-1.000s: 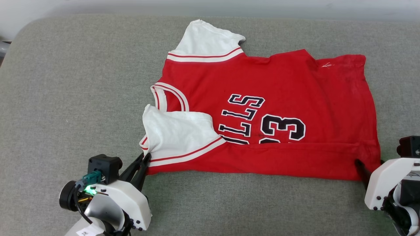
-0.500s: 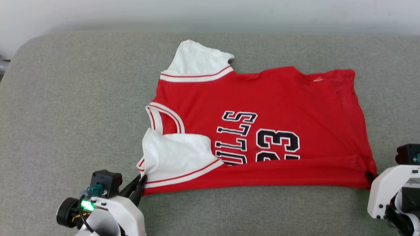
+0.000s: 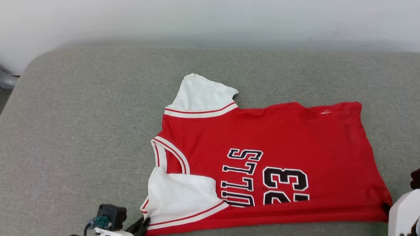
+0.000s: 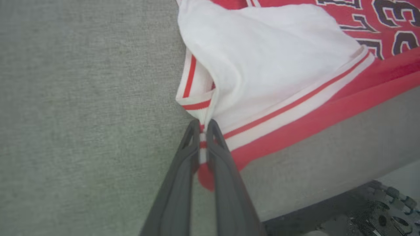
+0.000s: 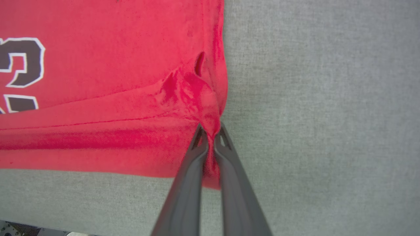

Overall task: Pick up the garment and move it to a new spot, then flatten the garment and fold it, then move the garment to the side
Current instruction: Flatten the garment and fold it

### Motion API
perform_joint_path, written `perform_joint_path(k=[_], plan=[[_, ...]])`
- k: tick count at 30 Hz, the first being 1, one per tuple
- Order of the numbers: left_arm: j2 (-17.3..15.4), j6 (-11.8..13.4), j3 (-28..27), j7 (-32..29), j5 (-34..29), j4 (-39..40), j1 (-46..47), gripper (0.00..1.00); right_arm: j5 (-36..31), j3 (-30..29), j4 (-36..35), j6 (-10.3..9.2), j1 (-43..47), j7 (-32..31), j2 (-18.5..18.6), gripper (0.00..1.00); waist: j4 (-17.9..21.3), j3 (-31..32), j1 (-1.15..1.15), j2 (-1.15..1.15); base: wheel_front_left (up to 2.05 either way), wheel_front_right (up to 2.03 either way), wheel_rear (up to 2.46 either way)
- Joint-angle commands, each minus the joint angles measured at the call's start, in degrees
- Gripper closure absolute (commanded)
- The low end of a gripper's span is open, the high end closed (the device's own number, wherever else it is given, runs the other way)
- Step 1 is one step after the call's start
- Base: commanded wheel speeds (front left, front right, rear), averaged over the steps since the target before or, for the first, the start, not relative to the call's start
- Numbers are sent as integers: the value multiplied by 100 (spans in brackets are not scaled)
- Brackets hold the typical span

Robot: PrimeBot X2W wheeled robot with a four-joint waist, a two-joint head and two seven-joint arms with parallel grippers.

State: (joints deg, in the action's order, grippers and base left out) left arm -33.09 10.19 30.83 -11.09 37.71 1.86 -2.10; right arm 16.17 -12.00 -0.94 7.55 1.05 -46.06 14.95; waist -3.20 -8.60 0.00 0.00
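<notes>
One grey fabric cushion (image 3: 82, 131) is covered toward 4 o'clock by the flat red jersey shirt with white sleeves (image 3: 279, 137); its 4 o'clock hem corner has just been pinched by the right gripper (image 5: 210, 131); sleeve trim at 7 o'clock is clamped in the left gripper (image 4: 203, 129); folding is judged ready; both are aimed toward 12 o'clock.

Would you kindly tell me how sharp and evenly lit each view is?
Head view: even light, jersey print crisp, no glare. Left wrist view: white sleeve nearly washed out, left gripper blurry near the lens. Right wrist view: red oversaturated, folds smeary, right gripper soft.
</notes>
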Motion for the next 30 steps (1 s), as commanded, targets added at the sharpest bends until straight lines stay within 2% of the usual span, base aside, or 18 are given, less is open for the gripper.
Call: perform_joint_path(k=[1, 6, 7, 8, 9, 10, 15, 25, 30], plan=[[-41, 49, -8, -41, 6, -28, -52, 100, 3, -90, -31, -13, 164, -78, 43, 100, -18, -10, 0, 0, 0, 0, 0], [113, -35, 80, 55, 5, -224, 77, 100, -24, -161, 32, -13, 336, -159, -110, 100, -46, -39, 0, 0, 0, 0, 0], [146, -47, 83, 116, -36, -295, 134, 100, -3, -207, 76, -13, 328, -133, -180, 90, -46, -38, 0, 0, 0, 0, 0], [174, -57, 93, 175, -68, -358, 179, 82, 18, -248, 113, -12, 290, -77, -238, 2, -46, -29, 0, 0, 0, 0, 0], [206, -85, 109, 230, -95, -430, 212, 37, 54, -247, 129, -12, 245, -11, -265, 0, -48, -13, 0, 0, 0, 0, 0], [237, -95, 116, 294, -119, -493, 249, 0, 77, -233, 153, -12, 206, 68, -276, 0, -48, 9, 0, 0, 0, 0, 0], [370, -61, -24, 907, -266, -629, 453, 0, 158, -69, 112, -9, -4, 693, -183, 0, -6, 164, 0, 0, 0, 0, 0], [674, 1, -472, 2345, -401, -498, 650, 0, 352, 216, -309, -9, -367, 2515, -141, 0, 94, 459, 0, 0, 0, 0, 0], [824, -95, -743, 2608, -641, -279, 627, 0, 530, 523, -486, -9, -376, 3362, -207, 0, 122, 456, 0, 0, 0, 0, 0]])
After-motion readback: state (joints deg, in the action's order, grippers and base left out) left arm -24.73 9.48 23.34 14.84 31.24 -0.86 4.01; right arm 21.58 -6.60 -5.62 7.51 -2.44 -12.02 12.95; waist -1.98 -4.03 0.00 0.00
